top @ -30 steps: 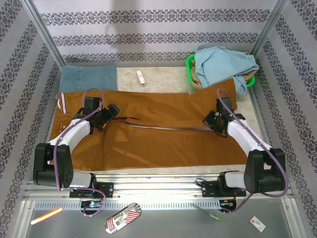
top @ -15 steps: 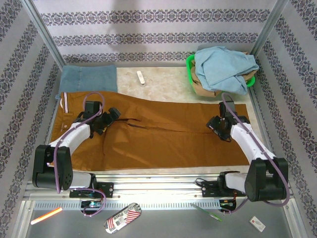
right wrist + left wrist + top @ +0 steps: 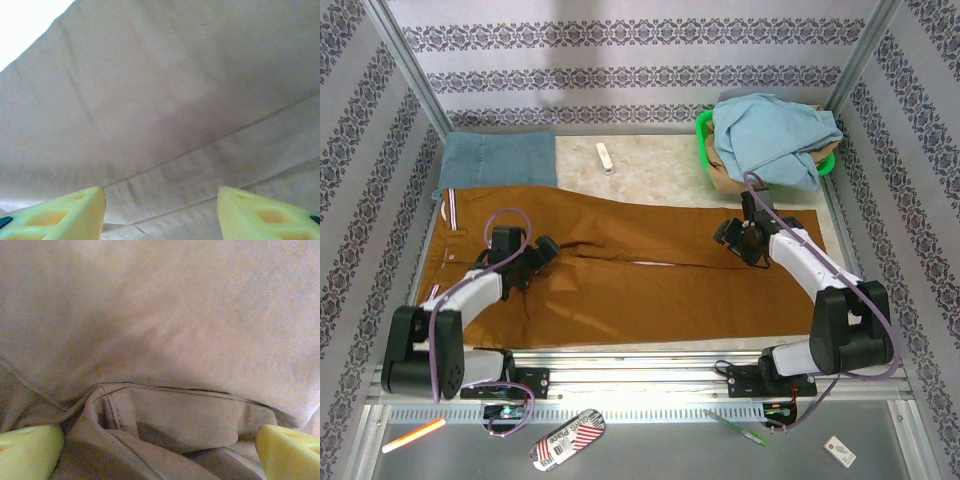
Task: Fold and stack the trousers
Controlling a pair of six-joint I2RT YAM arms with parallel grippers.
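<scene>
Long rust-brown cotton trousers [image 3: 650, 295] are laid flat across the pale table [image 3: 660, 160], L gripper [image 3: 544, 251] & R gripper [image 3: 728, 236] spread apart over them, nothing clamped; lengthwise fold judged underway, edge grip needed next.

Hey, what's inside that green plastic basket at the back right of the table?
A crumpled light blue cloth heaps over the green plastic basket, spilling past its rim. A tan piece peeks out beneath. The cloth covers the rest of the inside.
</scene>
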